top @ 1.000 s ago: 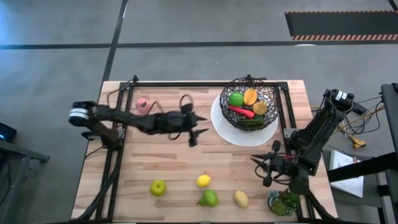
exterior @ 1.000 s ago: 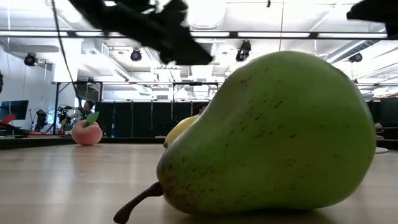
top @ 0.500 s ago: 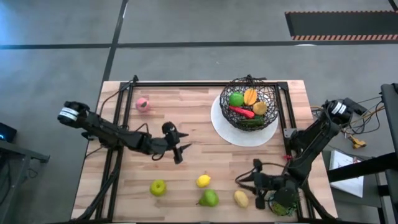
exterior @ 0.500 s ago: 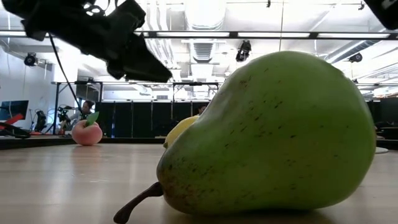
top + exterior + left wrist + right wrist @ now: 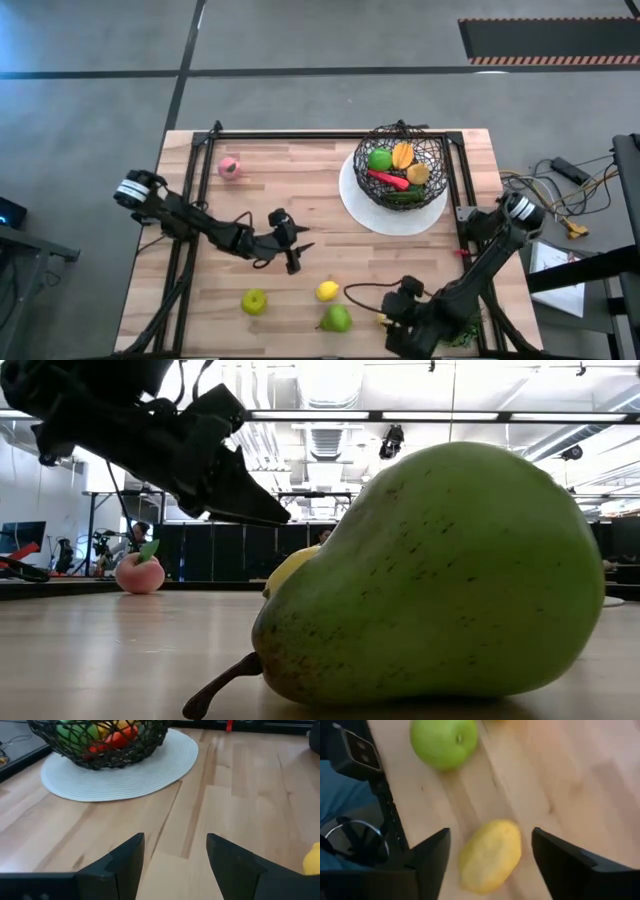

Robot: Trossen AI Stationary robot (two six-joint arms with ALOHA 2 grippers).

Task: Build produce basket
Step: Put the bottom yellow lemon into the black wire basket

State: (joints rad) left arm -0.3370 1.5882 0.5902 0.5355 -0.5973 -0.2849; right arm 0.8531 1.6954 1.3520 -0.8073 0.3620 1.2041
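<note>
The dark wire basket point(image 5: 400, 165) stands on a white round plate point(image 5: 352, 205) at the far right and holds several pieces of produce. On the wood lie a pink peach point(image 5: 229, 167), a green apple point(image 5: 254, 300), a lemon point(image 5: 327, 291) and a green pear point(image 5: 336, 318). My right gripper point(image 5: 490, 832) is open near the front edge, pointing steeply down, with its fingers on either side of a yellow potato point(image 5: 491, 856), apart from it. My left gripper point(image 5: 291, 256) hangs open over bare wood mid-table, nothing between its fingers point(image 5: 127, 857).
A leafy green tuft point(image 5: 462, 330) sits at the near right corner, partly under the right arm. The black frame rails point(image 5: 300, 137) run along the table's far and side edges. Bare wood lies between the left gripper and the plate point(image 5: 125, 775).
My right gripper has swung from the right edge toward the near edge and the left, tipping steeply down until it stands over the yellow potato. My left gripper has come toward the near edge and sunk lower. No fruit has moved.
</note>
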